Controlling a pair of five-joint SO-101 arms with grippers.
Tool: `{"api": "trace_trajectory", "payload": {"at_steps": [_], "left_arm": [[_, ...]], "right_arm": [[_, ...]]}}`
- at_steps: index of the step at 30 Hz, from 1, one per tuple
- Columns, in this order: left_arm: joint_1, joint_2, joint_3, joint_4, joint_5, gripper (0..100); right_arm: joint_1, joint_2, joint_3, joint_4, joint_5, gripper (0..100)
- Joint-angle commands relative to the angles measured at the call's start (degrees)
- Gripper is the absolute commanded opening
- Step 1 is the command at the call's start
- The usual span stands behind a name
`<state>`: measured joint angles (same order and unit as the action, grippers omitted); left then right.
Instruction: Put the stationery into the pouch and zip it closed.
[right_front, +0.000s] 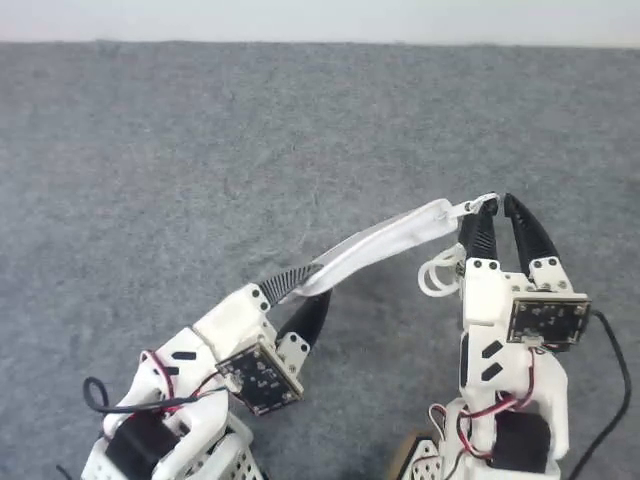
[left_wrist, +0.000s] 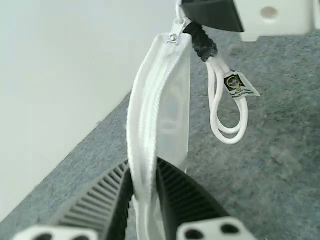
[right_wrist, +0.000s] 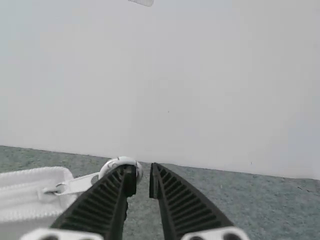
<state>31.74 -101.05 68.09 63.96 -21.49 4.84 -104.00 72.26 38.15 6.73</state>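
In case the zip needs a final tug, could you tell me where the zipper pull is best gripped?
Pinch the flat tab of the zipper pull near its round end, coming end-on from beyond the pouch, in line with the zip. The tab sticks straight out there, and the left gripper clamps the opposite end.

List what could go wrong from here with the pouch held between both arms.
The zipper pull lies beside one finger of the right gripper, not in the gap between the fingers, so a tug may slip off it.
The left gripper pinches the pouch by one end only; a hard tug could drag it free.
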Motion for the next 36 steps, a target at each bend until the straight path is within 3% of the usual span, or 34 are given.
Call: {"api": "trace_trajectory", "payload": {"at_steps": [1, 6, 12, 20, 25, 32, 36], "left_arm": [[-4.04, -1.14, -4.53, -0.18, 0.79, 1], [-3.78, -1.14, -4.26, -0.53, 0.79, 1], [-4.13, -1.14, -3.82, -1.85, 0.88, 1], [-4.57, -1.14, -3.56, -3.16, 0.79, 1], [-11.43, -1.14, -2.86, -6.51, 0.79, 1], [-21.89, -1.14, 3.56, -19.34, 2.11, 1], [-23.82, -1.14, 4.53, -21.89, 4.75, 1]], "right_arm": [[5.05, -0.13, -0.53, -1.80, -0.62, 0.7], [3.74, -0.13, -0.62, -1.01, -0.18, 1.6], [-4.88, -0.13, -6.42, 11.65, -0.53, 19.0], [-10.51, -0.13, -10.55, 19.74, -0.70, 19.4], [-16.40, -0.22, -10.90, 22.64, -0.70, 19.8], [-20.62, -0.22, -14.24, 31.08, -0.70, 35.3], [-21.67, -0.22, -14.24, 31.52, -0.70, 35.7]]}}
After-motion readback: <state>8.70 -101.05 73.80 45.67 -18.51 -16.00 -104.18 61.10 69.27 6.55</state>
